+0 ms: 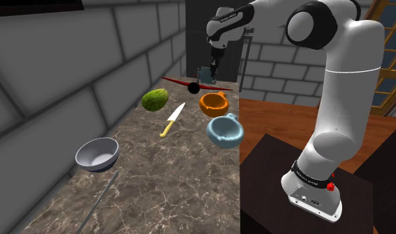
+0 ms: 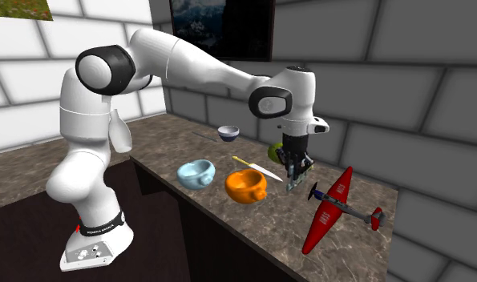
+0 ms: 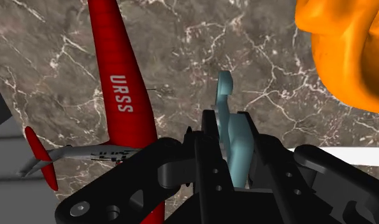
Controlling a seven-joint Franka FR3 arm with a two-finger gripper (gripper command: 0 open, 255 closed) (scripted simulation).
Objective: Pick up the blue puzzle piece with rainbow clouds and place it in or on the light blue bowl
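Pincer (image 3: 230, 124): pinching the pale blue puzzle piece (image 3: 225, 89). The two black fingers (image 3: 265, 159) press on its flat faces, and its knobbed edge juts out past the fingertips. In the wrist view the piece is seen edge-on, so its face print cannot be read.

Location of the piece: held in the air over the marbled tabletop (image 1: 156, 179). It is near the orange cup (image 1: 214, 103), on the side of that cup away from the stand (image 1: 269, 163), and does not touch it. The second exterior view shows the piece hanging below the hand with a gap to the surface.

Light blue bowl (image 1: 225, 131): upright on the tabletop, just beside the orange cup on the side toward the stand. It has a small handle. Nothing can be made out inside it.

Red toy plane (image 3: 118, 83): lies on the tabletop beyond the orange cup, farther from the stand. The lettering "URSS" is on its wing.

Knife (image 1: 172, 119): white blade and yellow handle, lying flat near the orange cup toward the shoulder view's left.

Green fruit (image 1: 155, 100): past the knife from the orange cup, close to the block wall.

Grey bowl (image 1: 96, 154): upright, well apart from the orange cup toward the shoulder view's lower left.

White arm (image 1: 336, 100): rises from the stand and stretches out over the orange cup, with the hand pointing down.
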